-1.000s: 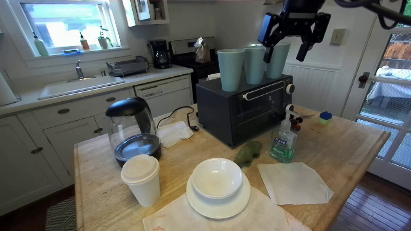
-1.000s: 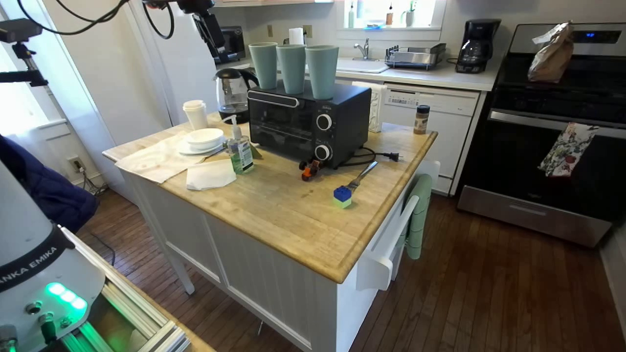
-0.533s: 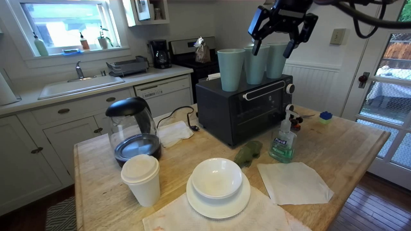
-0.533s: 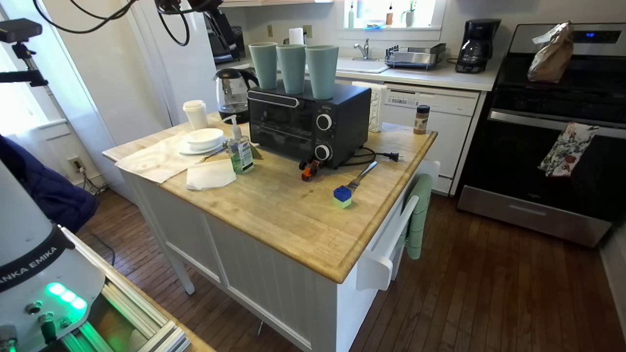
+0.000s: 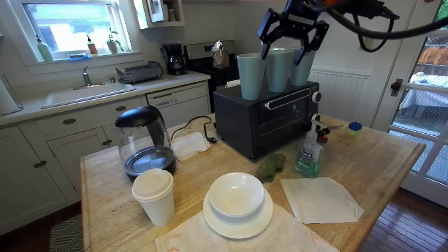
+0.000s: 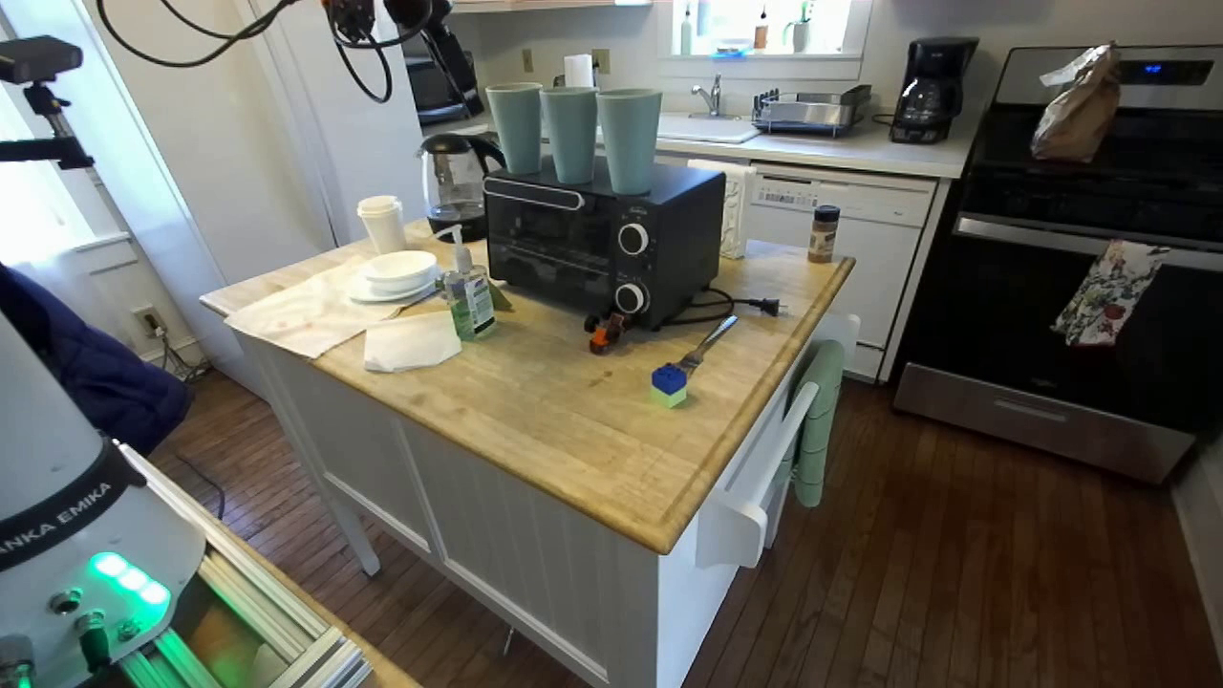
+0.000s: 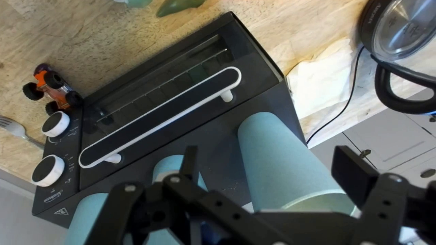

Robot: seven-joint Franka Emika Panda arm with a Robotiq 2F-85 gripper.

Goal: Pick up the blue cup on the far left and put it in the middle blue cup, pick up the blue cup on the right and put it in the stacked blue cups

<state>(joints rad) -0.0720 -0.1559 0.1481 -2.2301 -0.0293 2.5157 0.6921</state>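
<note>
my pincer point(image 5: 281, 56) stands wide and empty, which i judge is for straddling the far-left blue tumbler point(image 5: 251, 77), upright on the toaster oven point(image 5: 233, 120).

In an exterior view the camera looks from close above the tabletop point(image 5: 385, 157), its nearest edge cut off, down past the toaster oven point(image 5: 266, 122) toward the stove point(image 5: 200, 62). In an exterior view the camera stands farther back, my base point(image 6: 48, 564) close at its left, facing down across the tabletop's near corner toward the sink point(image 6: 702, 131). Both exterior views share tabletop, toaster oven, sink and stove. Nearest of all, my wrist view looks steeply down past my gripper point(image 7: 270, 165) onto the toaster oven's front, shared with both.
</note>
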